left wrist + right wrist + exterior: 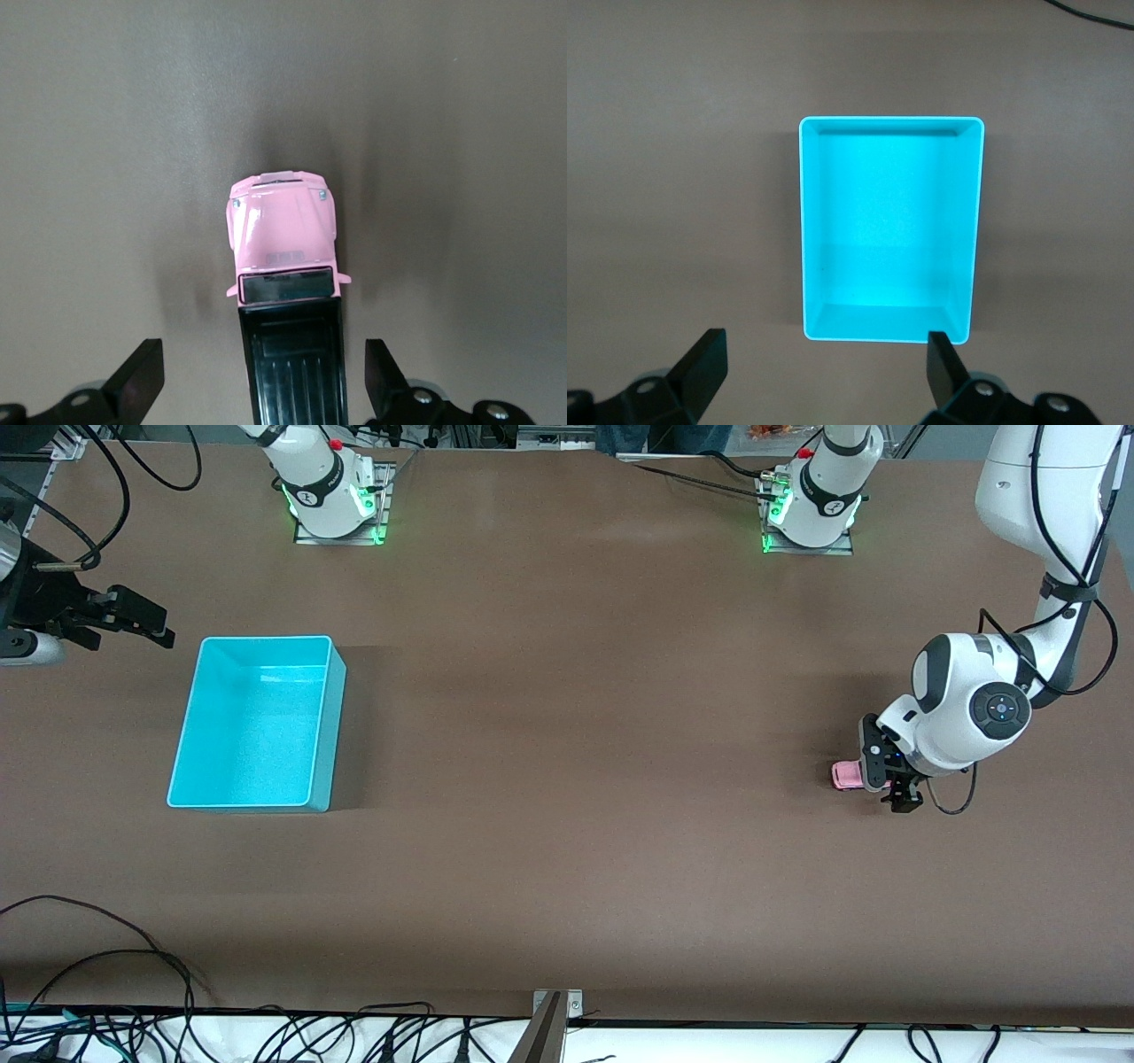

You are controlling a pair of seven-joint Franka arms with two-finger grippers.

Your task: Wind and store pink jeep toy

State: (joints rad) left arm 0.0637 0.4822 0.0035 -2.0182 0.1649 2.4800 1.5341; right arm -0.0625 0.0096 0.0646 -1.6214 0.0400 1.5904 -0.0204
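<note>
You have not gripped anything yet: the pink jeep toy sits on the table toward the left arm's end, with the left gripper straddling it, jaws wide. The right gripper waits near the turquoise bin, jaws wide. Winding and storing both remain.

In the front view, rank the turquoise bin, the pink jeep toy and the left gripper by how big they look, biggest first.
1. Turquoise bin, by far the largest.
2. Left gripper, open around the jeep.
3. Pink jeep toy, partly hidden by that gripper, so its full size is unsure.
</note>
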